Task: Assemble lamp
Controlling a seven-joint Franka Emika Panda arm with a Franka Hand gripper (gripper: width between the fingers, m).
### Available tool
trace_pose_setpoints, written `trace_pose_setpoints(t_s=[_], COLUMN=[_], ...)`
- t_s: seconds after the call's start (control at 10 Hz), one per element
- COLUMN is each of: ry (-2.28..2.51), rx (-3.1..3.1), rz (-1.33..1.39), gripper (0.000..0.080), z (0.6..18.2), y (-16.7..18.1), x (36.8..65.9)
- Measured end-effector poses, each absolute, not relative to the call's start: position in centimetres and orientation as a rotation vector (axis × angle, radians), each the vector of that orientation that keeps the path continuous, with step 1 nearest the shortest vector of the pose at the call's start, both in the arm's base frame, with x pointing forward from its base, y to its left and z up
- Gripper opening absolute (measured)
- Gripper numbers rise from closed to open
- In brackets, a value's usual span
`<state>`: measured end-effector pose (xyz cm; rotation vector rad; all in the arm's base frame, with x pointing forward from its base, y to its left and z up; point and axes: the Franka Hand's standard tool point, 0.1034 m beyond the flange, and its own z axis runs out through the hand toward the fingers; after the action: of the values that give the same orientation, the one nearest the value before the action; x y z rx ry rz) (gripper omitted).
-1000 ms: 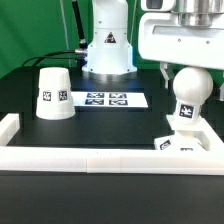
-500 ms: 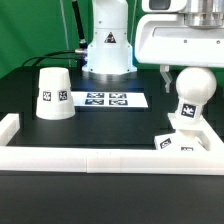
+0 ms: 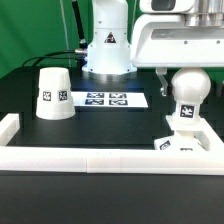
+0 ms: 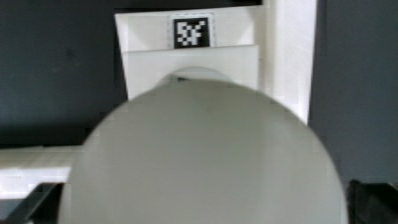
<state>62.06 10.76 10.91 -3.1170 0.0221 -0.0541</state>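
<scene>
bulb [image 3: 188, 92]: ball on a neck, standing upright on the base [image 3: 183, 141]; its long axis runs straight up; it stands near the tabletop's [image 3: 100, 125] front edge, close to the corner at the exterior view's right, just behind the front border rail [image 3: 100, 160]
jaws: spread wide and clamped on nothing; the gripper [image 3: 185, 72] sits directly above the ball, one finger showing at the ball's side by its upper part; whether it touches the ball I cannot tell
key relation: the bulb has its ball between the open jaws, its axis in line with the approach; the wrist view looks down over the rounded ball [image 4: 205, 160] onto the tagged base [image 4: 192, 45]
shade [image 3: 53, 92]: mouth down on the tabletop, well apart, toward the exterior view's left; nothing on it; what is under it is hidden
marker board [image 3: 107, 99]: flat between shade and bulb
judgement: bulb seated or nearly so; more turning of the bulb comes next
</scene>
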Motion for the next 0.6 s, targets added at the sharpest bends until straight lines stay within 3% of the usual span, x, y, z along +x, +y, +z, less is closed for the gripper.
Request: trace_pose_setpoints(t_s=[0.6], ry=[-0.507], rx=[-3.104], rz=[-0.068], gripper=[0.0699], z=[10.6], y=[9.2], x=[62.3])
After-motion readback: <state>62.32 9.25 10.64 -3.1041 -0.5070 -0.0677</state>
